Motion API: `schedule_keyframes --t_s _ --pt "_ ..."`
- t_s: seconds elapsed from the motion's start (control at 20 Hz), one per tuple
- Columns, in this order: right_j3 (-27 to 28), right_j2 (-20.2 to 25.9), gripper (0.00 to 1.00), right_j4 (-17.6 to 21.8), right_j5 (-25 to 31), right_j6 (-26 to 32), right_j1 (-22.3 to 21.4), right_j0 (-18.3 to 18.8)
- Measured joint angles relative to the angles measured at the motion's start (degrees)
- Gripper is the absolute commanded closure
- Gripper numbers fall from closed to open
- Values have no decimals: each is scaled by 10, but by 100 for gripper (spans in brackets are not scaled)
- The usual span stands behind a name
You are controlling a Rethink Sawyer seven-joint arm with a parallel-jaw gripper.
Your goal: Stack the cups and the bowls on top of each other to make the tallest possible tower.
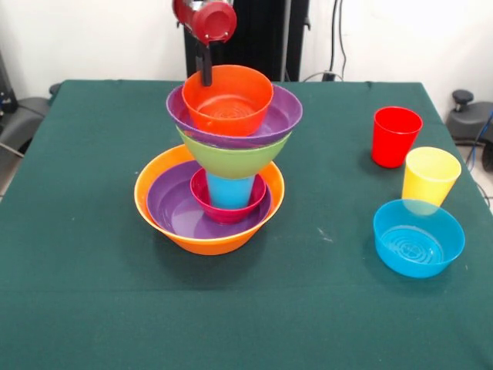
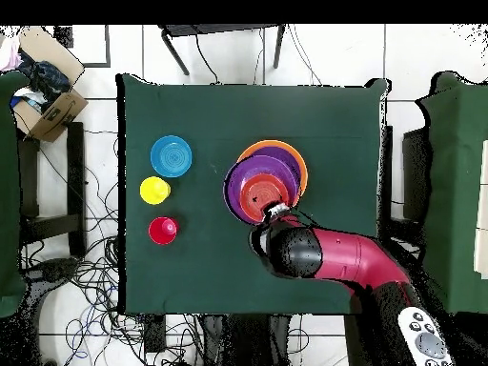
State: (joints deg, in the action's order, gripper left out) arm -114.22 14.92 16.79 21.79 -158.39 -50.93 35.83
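Atop the tower [image 1: 219, 181], fingers [image 1: 206, 73] touch the small orange bowl [image 1: 228, 99].

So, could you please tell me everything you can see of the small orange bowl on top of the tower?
The small orange bowl is glossy, plastic-looking and round, with concentric rings moulded into its floor. It sits upright and empty, nested inside the upper purple bowl, as the highest piece of the tower. The gripper reaches down at its far rim; whether it grips the rim cannot be told. In the overhead view the bowl lies partly under the arm.
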Motion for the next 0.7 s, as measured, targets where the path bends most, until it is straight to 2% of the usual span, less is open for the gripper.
schedule_keyframes --t_s 0.6,0.65,0.7 --pt "0 1 0 0 -5 0 3 11" --pt "0 1 100 0 -5 0 3 11" --pt "0 1 100 0 -5 0 3 11"
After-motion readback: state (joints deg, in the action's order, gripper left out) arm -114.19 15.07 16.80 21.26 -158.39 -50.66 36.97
